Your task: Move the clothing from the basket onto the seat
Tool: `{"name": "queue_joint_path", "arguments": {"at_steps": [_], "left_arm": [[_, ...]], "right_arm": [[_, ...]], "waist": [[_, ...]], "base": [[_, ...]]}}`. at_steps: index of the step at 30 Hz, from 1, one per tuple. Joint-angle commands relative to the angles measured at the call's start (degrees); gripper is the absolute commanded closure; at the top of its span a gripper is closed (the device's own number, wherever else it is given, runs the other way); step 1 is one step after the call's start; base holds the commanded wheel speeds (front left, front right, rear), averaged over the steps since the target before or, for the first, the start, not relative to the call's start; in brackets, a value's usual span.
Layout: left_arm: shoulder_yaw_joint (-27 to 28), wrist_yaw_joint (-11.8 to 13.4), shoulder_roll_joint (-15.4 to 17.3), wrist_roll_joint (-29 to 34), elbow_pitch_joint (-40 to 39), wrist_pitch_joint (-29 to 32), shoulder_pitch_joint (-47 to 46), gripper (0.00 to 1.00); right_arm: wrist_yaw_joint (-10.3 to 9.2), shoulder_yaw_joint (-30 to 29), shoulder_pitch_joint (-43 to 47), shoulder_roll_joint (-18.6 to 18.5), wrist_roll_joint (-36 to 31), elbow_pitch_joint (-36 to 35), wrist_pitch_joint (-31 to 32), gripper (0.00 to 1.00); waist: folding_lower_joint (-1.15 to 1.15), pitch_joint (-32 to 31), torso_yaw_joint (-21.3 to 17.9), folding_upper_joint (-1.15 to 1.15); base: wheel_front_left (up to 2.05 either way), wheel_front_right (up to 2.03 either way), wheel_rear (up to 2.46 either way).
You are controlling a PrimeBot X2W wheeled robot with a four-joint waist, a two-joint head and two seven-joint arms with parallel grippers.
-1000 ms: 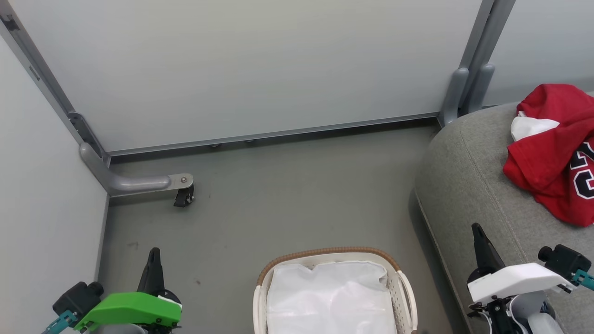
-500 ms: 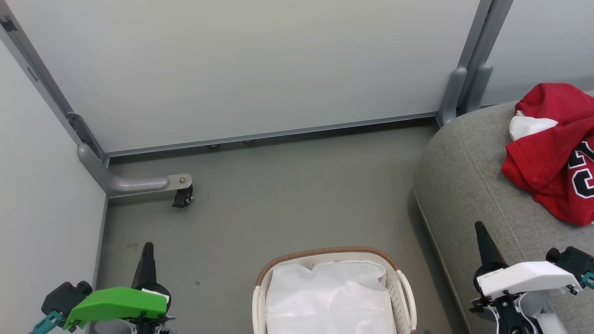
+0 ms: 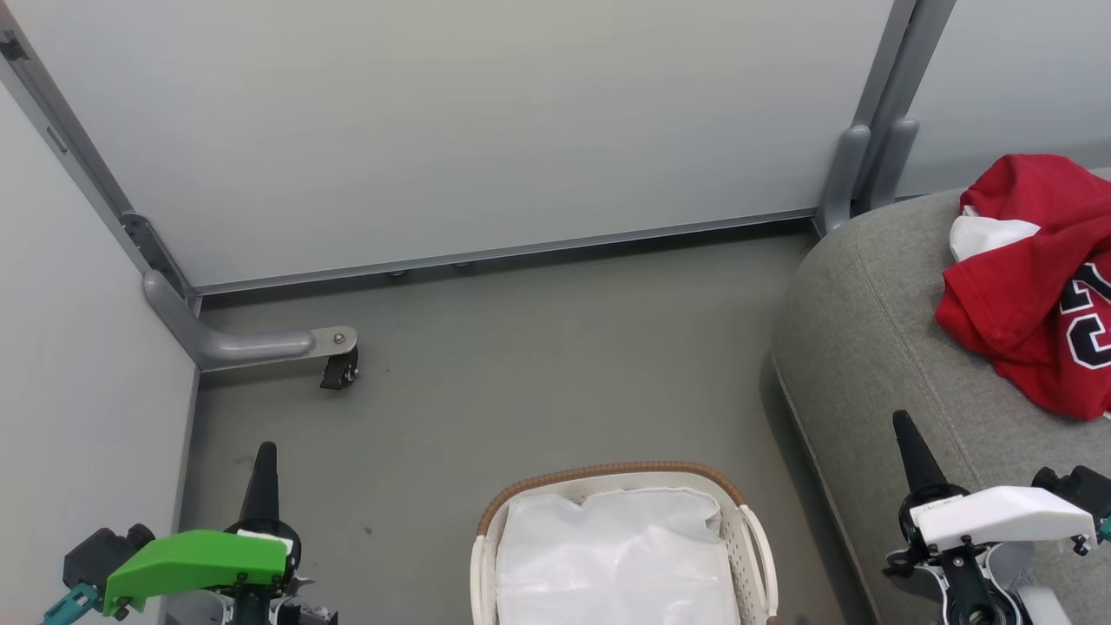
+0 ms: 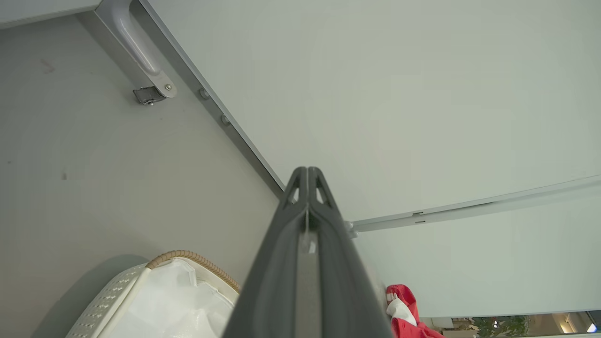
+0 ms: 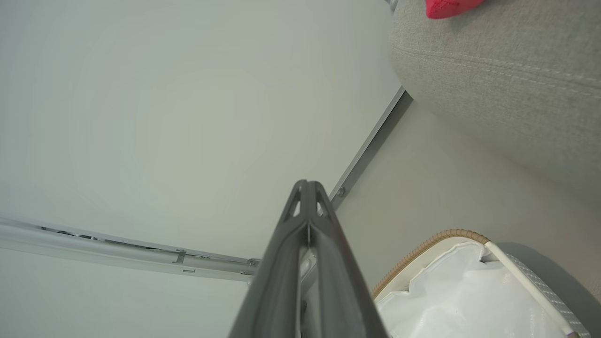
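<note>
While both pairs of fingers [image 4: 288, 244] are pressed together on nothing, the clothing [image 3: 1024, 286] lies on the seat [image 3: 868, 365].

In the head view the left gripper [image 3: 262, 460] sits at 7 o'clock over the floor [image 3: 521, 391] and the right gripper [image 3: 905, 434] at 4 o'clock in the air over the seat's left part, each pointing to 12. Between them, at 6 o'clock, the basket [image 3: 608, 471] holds a white liner [image 3: 616, 555]; its near part is cut off, so a garment left there could be missed. From the basket the clothing is at 2 o'clock, running past the picture's right edge. Likely slips: a sideways swing of the right gripper could scrape the seat or drag the clothing off; a reach into the basket could snag the liner, mistaking it for clothing.
</note>
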Motion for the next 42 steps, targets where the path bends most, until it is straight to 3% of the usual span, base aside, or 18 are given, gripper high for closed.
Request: {"name": "queue_joint_path", "arguments": {"at_steps": [1,42], "left_arm": [[0.4,-0.5,0.2,-1.5,-0.8,0.4,-1.4,1.0],[4.3,-1.7,0.2,-18.6,-2.6,5.5,-2.5,1.0]], "right_arm": [[-0.03,-0.3,-1.0,-0.4,1.6,-0.8,0.4,1.0],[-0.04,-2.0,-1.0,-0.5,21.1,-2.4,5.5,1.0]], "waist": [[0.0,0.0,0.0,0.0],[0.0,0.0,-0.7,0.0]], "base": [[0.0,0.0,0.0],[0.0,0.0,0.0]]}}
